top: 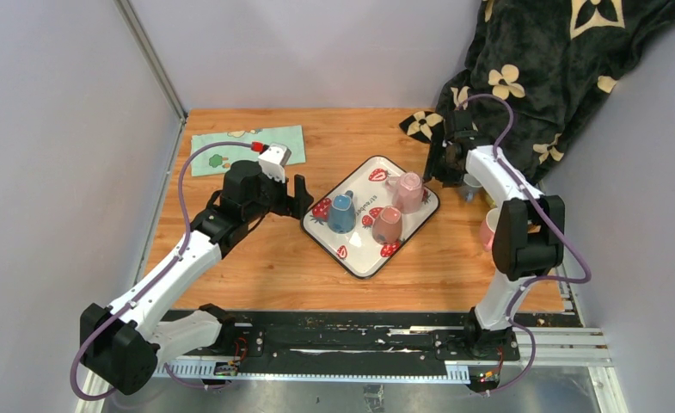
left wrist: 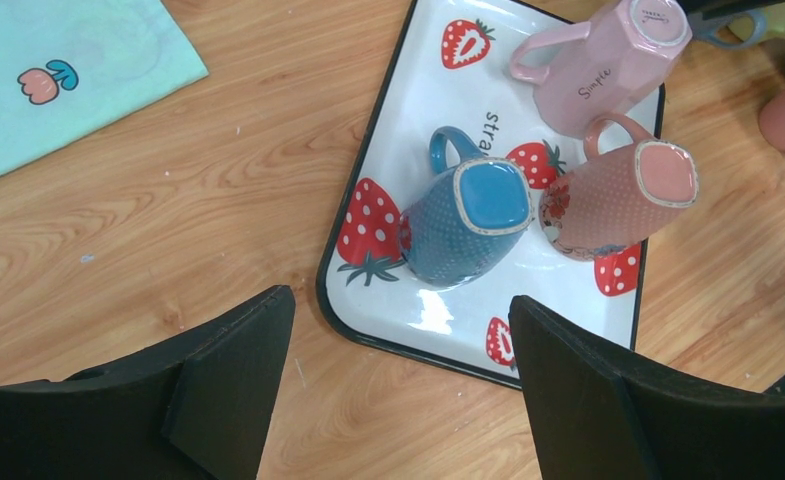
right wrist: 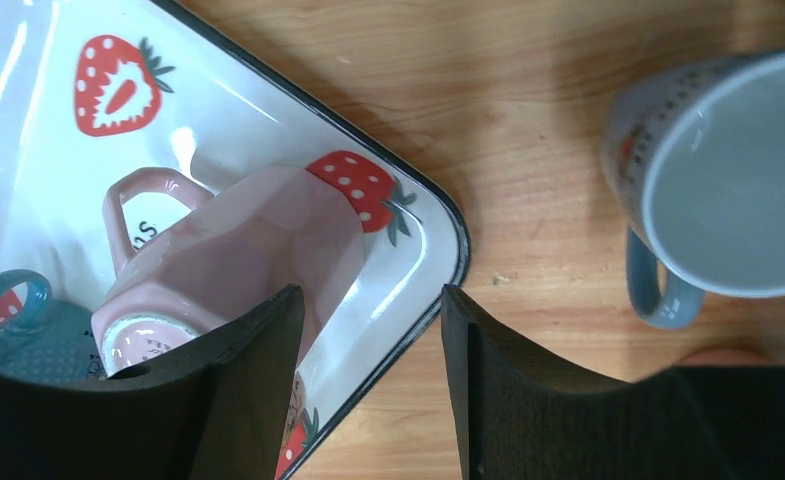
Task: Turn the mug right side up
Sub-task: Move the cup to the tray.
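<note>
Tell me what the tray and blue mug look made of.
Tray: likely enamelled metal or melamine, glossy white; it mirrors the light, with a dark rim. Blue mug: probably glazed ceramic; shiny dotted wall, pale bare ring around its upturned base.

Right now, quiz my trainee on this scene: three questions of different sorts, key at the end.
1. How many mugs stand upside down on the strawberry tray?
2. True or false: the left gripper stands open and holds nothing.
3. Which gripper hovers at the pale pink mug: A the left gripper, B the right gripper?
Key: 1 three; 2 true; 3 B.
</note>
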